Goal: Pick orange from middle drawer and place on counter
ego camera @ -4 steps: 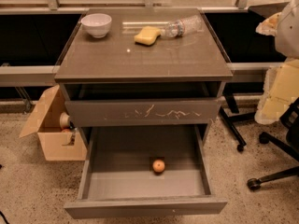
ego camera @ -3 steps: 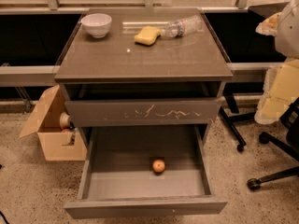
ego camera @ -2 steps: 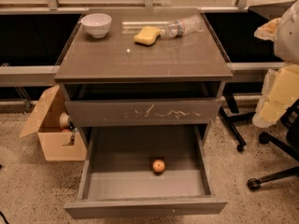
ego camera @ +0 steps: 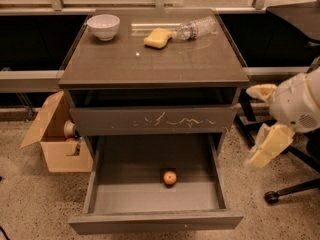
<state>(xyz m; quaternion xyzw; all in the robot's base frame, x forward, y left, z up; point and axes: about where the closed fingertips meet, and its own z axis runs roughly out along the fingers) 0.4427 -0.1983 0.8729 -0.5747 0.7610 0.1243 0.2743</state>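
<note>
Sitting in the pulled-out middle drawer (ego camera: 125, 189) is the orange (ego camera: 170, 177), on the grey floor a bit right of centre and nearer the front panel than the back. It touches neither side wall.

Above it is a shut drawer (ego camera: 115, 120) with white scratches on its front, and over that a dark open slot under the worktop (ego camera: 150, 66).

On the worktop:
- A white bowl (ego camera: 103, 26) stands upright at the back left corner.
- A yellow sponge (ego camera: 157, 37) is at back centre.
- A clear plastic bottle (ego camera: 196, 28) lies on its side, neck end just beside the sponge.

A cardboard box (ego camera: 52, 139) stands on the floor left of the cabinet, flap open. It holds a few small items, but I cannot tell what they are.

The claw (ego camera: 256, 125) hangs right of the cabinet, outside the drawer, at about the scratched drawer's level and well apart from the orange. It is spread wide and holds nothing. A chair base (ego camera: 287, 190) sits on the floor below it.
</note>
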